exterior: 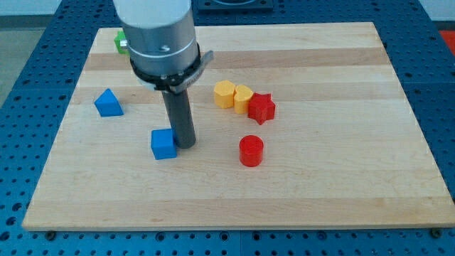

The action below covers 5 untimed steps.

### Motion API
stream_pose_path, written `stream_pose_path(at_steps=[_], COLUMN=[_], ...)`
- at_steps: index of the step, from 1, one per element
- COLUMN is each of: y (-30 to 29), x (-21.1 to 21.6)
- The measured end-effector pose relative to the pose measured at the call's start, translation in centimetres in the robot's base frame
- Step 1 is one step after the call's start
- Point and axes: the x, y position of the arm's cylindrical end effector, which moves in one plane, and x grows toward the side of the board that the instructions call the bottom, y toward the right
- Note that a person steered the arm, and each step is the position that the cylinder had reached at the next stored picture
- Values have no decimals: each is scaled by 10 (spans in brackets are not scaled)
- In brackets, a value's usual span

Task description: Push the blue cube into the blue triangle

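The blue cube [163,144] lies on the wooden board [320,185], left of centre. The blue triangle [108,103] lies further to the view's left and a little higher, well apart from the cube. My tip [185,145] stands right against the cube's right side, touching or almost touching it. The dark rod rises from there to the arm's grey body at the view's top.
A yellow hexagon block [225,94] and a yellow heart-like block [243,97] sit beside a red star [261,108] right of centre. A red cylinder [251,151] lies below them. A green block [121,43] peeks out behind the arm at the top left.
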Motion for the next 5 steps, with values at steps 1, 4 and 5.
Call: stream_pose_path(at_steps=[1,4,5], y=[0,-72,-92], x=[1,-11,-28])
